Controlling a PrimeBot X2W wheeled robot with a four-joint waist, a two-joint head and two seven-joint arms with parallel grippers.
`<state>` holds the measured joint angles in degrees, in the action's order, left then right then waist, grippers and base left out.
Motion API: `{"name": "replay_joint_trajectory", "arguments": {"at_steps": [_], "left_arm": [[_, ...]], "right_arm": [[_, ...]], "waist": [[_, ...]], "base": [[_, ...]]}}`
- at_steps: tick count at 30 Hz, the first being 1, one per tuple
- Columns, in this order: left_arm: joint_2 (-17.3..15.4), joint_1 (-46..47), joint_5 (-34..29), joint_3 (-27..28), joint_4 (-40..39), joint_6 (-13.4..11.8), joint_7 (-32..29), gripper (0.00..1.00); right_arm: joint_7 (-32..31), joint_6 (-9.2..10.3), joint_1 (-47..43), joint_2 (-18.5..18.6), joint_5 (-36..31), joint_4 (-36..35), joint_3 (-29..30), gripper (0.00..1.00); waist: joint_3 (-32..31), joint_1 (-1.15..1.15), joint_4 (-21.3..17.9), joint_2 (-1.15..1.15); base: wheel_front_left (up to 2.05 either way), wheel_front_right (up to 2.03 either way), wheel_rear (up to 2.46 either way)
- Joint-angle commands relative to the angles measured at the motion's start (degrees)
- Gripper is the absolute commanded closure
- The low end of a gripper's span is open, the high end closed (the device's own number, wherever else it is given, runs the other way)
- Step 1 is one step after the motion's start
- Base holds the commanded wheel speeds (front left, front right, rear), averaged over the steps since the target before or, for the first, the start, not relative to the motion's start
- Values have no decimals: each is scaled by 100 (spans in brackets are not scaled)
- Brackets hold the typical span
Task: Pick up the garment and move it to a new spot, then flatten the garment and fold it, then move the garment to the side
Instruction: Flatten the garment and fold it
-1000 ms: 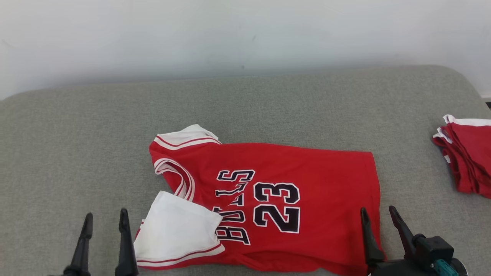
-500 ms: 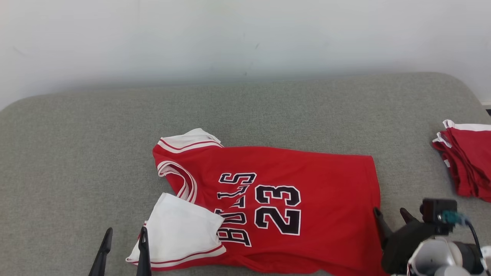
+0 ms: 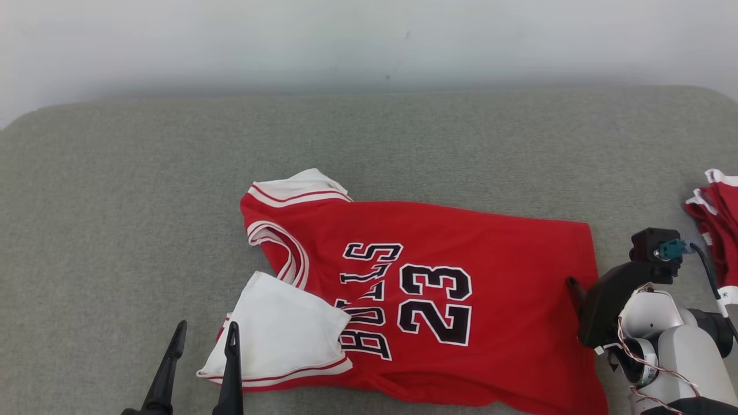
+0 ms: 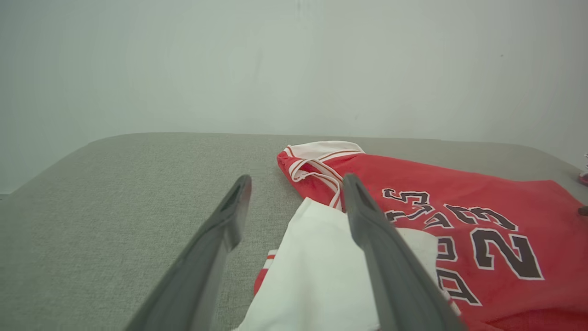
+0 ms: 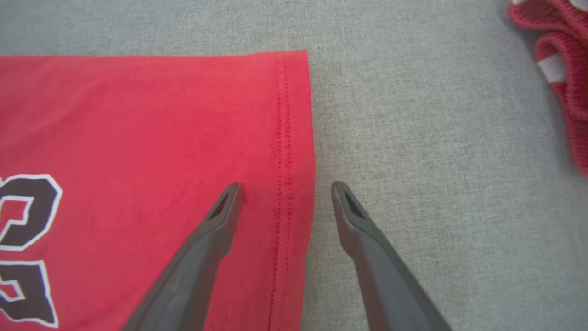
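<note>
Ideally both open hands pinch deep: right hand (image 5: pixel 285 191) astride the jersey (image 5: pixel 138 115) hem (image 5: pixel 287 115), left hand (image 3: pixel 207 327) beside its white flap (image 3: pixel 282 323).

Bare lab, grey padded table (image 3: pixel 115 202), white wall (image 3: pixel 369 40)

A grey woven-fabric surface (image 3: pixel 115 202) with rounded far corners, perhaps a mattress or cushion; directly behind it rises a plain pale wall (image 3: pixel 346 40), evenly lit.
</note>
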<state>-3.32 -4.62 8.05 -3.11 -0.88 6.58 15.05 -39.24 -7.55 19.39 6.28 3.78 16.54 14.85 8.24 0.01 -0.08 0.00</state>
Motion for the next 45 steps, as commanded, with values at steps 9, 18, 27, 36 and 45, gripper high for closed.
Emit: {"name": "replay_joint_trajectory", "arguments": {"at_steps": [9, 18, 27, 36, 45], "left_arm": [[29, -20, -79, 67, 31, 52, 17, 0], [39, 9, -91, 41, 65, 83, 17, 0], [39, 162, -146, -26, -6, 86, 17, 0], [41, 451, -156, -206, -216, 88, 17, 0], [43, 603, -115, -300, -329, 84, 17, 0]], "right_arm": [[156, 12, 121, -56, -134, 288, 94, 48], [599, 12, 368, 20, -299, 385, 227, 100], [1150, 12, 1363, 101, -391, 883, 420, 100], [1908, 12, 2535, 523, -981, 1659, 856, 100], [2162, 12, 3135, 473, -1370, 2309, 1236, 0]], "waist": [[57, -1, 111, 0], [91, -1, 98, 0], [367, -1, 219, 0], [850, -1, 727, 0], [1077, -1, 987, 0]], "base": [[0, 0, 0], [0, 0, 0], [0, 0, 0], [0, 0, 0], [0, 0, 0]]}}
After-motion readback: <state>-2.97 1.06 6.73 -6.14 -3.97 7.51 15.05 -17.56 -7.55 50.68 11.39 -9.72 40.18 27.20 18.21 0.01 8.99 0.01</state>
